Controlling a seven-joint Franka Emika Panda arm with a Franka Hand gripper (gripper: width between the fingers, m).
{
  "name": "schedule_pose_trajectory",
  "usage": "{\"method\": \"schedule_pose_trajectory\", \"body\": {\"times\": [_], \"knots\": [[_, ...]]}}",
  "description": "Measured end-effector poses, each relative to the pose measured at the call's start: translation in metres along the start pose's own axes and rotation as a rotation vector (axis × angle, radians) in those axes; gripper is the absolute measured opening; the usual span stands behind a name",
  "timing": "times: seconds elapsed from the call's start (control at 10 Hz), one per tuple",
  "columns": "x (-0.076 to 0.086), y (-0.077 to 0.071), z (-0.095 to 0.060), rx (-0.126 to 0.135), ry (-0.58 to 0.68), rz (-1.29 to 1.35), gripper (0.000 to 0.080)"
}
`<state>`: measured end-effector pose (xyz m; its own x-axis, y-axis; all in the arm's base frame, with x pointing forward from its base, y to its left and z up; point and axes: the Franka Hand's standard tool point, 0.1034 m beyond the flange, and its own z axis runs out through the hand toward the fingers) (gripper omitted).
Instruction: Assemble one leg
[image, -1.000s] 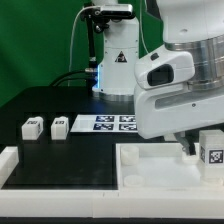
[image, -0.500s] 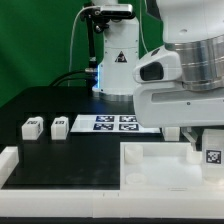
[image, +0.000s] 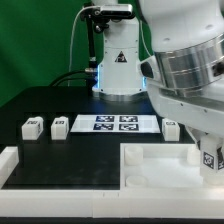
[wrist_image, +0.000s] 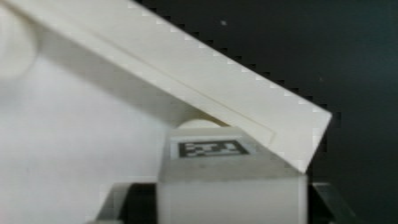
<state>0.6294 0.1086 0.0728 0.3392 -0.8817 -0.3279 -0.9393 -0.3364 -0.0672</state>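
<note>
**Q:** Exterior view: what has changed?

**A:** The arm's bulk has swung up and aside, uncovering a further small white tagged block (image: 171, 128) beside the marker board (image: 115, 123). The leg, a small white stubby block bearing a black-and-white tag (image: 210, 158), has turned. It now sits by the large white tray-like piece with raised walls (image: 150, 162), near the black table's (image: 70, 155) edge on the exterior view's right. This suggests the leg is being turned in place. The hand is partly hidden here.

**Q:** Wrist view: what does it add?

**A:** It shows the hand (wrist_image: 214, 195) clamped on the leg (wrist_image: 210, 150), with dark fingers (wrist_image: 128, 205) on either side. The tray-like piece's corner lies just beyond the leg, but whether they touch cannot be told. The spare blocks are absent from this view.
</note>
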Motion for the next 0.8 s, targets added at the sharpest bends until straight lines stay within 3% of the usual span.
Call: {"method": "schedule_pose_trajectory", "body": {"times": [0.2, 0.5, 0.7, 0.8], "knots": [[-0.0013, -0.0007, 0.0006, 0.006, -0.007, 0.156, 0.0297], [-0.002, -0.0008, 0.0009, 0.006, -0.008, 0.165, 0.0309], [-0.0011, 0.0017, 0.0007, -0.001, -0.003, -0.036, 0.0615], [-0.0004, 0.0033, -0.0001, -0.003, 0.002, -0.193, 0.0615]]}}
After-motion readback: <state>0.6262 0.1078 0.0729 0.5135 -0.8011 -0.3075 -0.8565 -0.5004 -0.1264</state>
